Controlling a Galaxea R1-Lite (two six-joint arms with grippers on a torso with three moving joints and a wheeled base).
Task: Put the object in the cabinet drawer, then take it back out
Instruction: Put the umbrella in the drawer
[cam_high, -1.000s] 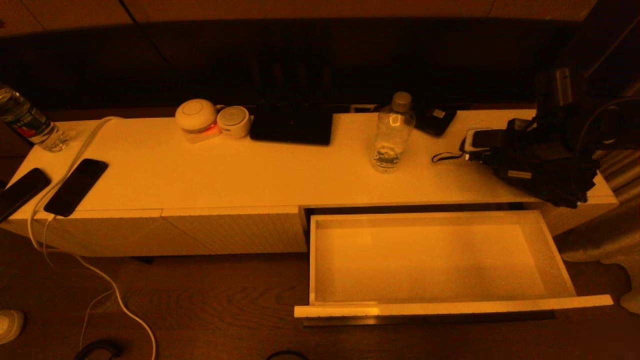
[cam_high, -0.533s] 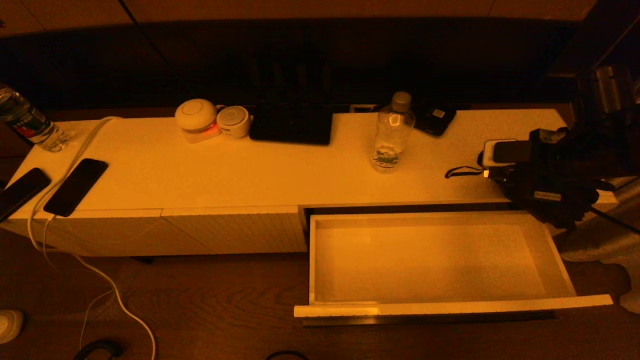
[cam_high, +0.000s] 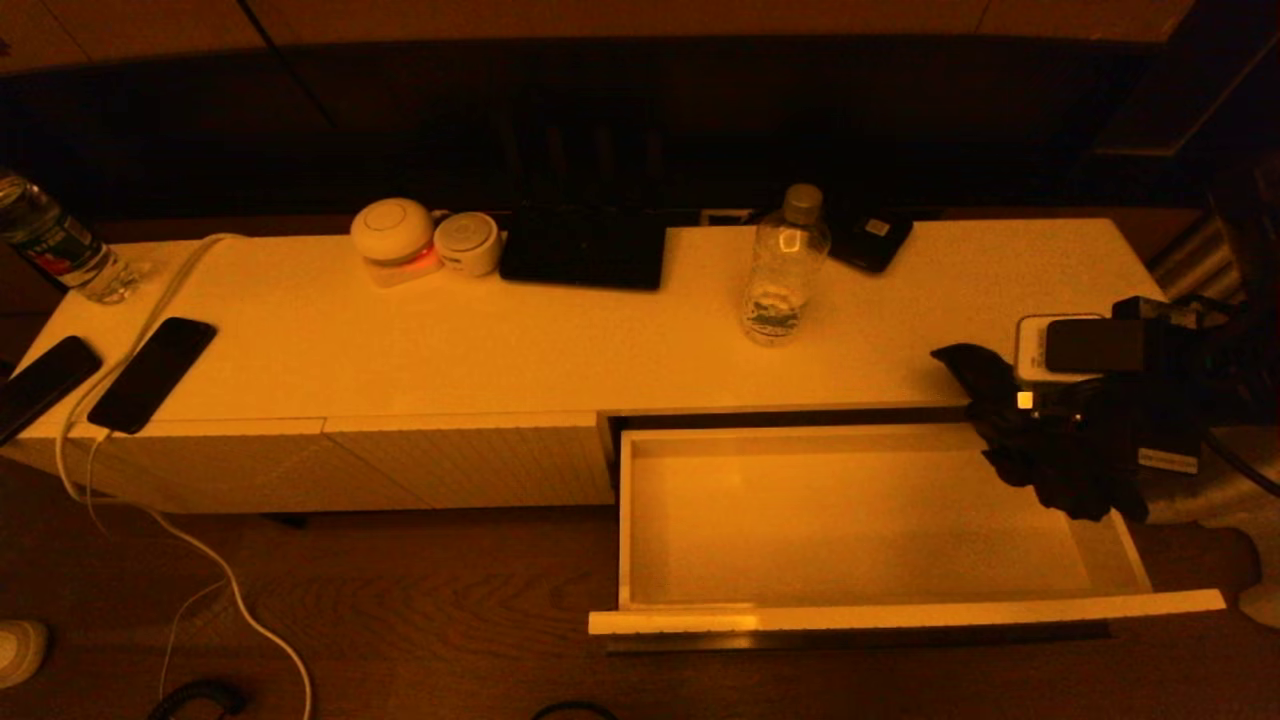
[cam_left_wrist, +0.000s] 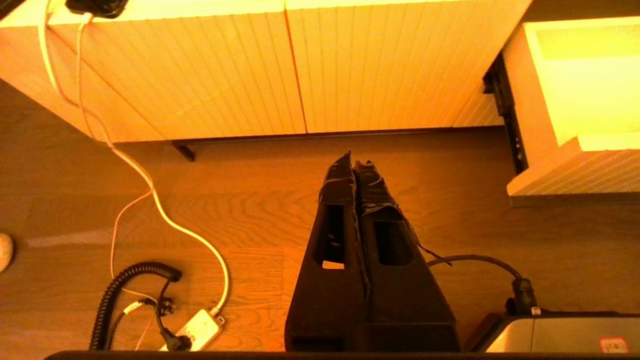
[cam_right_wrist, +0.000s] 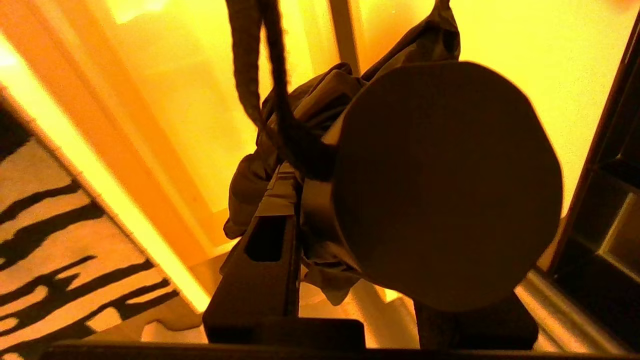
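Evidently the putting-in step is under way: the right gripper (cam_high: 1075, 400) hangs over the right-hand end of the wide shallow white pulled-out cabinet drawer (cam_high: 700, 620), its fingers clamped on a dark folded umbrella with a round flat-ended handle and loose bunched fabric (cam_high: 1050, 455). The right wrist view shows that handle end (cam_right_wrist: 445, 185) wedged between the fingers, cloth spilling past them and a dark wrist strap (cam_right_wrist: 260, 75) dangling in front. The umbrella is thus held above the drawer's inside, not yet resting on its floor. The next move, I judge, calls for bringing it lower and a little further toward the drawer's middle, clear of the right wall, before the fingers part; the hanging fabric and strap could snag on the rim. The left gripper (cam_left_wrist: 355, 165) is parked low over the wooden floor in front of the cabinet, its two fingers pressed together and holding nothing. Counting what lies on the long low white cabinet top (cam_high: 600, 350): two clear plastic bottles (cam_high: 785, 265), two dark phones at the left end (cam_high: 150, 375), two small round white devices (cam_high: 392, 232), one dark flat slab at the back (cam_high: 583, 255), and one small dark gadget behind the nearer bottle (cam_high: 872, 240). One drawer stands open; one umbrella is in hand.
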